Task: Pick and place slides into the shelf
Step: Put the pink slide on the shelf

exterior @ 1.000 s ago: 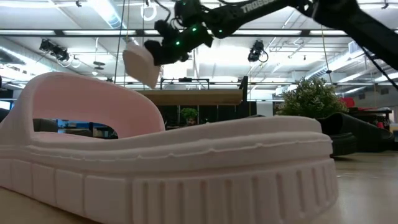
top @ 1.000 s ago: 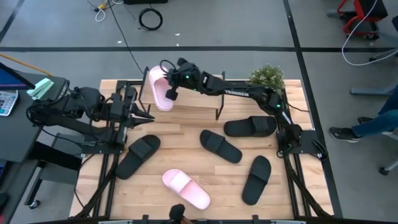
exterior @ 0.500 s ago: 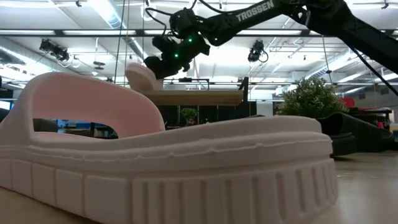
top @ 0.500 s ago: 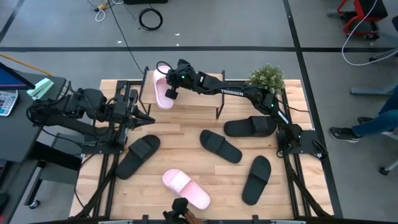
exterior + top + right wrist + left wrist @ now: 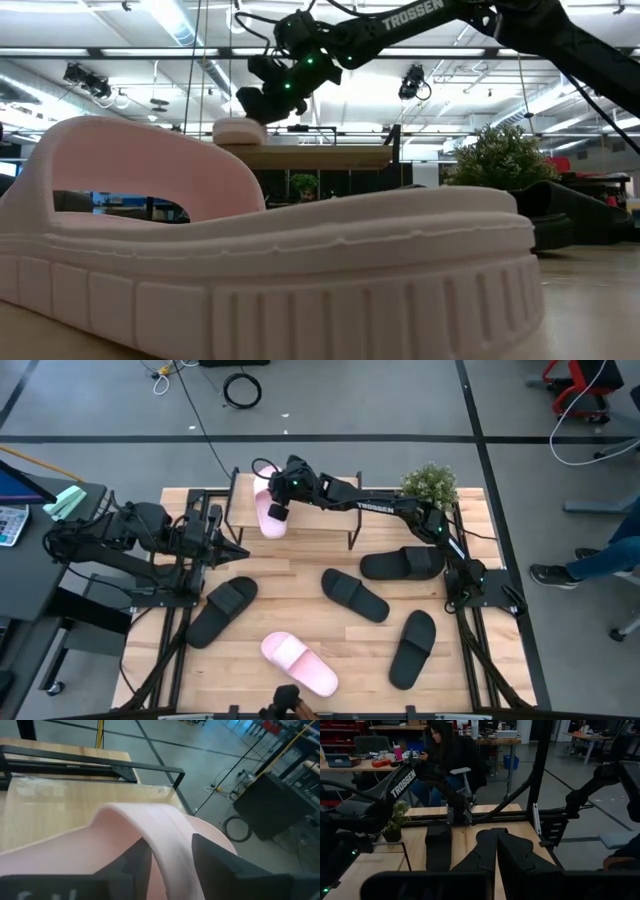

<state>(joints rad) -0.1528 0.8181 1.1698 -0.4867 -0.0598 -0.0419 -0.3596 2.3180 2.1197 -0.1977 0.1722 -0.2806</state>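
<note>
- Slides lie across our wooden desk (image 5: 300, 575): four black ones, at (image 5: 220, 610), (image 5: 355, 595), (image 5: 402, 563) and (image 5: 413, 648), and a pink slide (image 5: 298, 663) near the front edge.
- We see the second pink slide (image 5: 268, 512) resting on the left end of the shelf (image 5: 310, 510), whose light top board stands on thin black legs at the desk's far side.
- Our right hand (image 5: 282, 488) reaches over that end, its fingers parted around the pink slide's strap.
- Our left hand (image 5: 232, 547) waits over the desk's left side with its fingers pressed together.
- We note a small potted plant (image 5: 430, 485) at the far right corner.
- Around the desk is grey floor (image 5: 350, 400) with a coiled cable (image 5: 242, 390); in the left wrist view a person (image 5: 442, 755) sits at a workbench behind.
</note>
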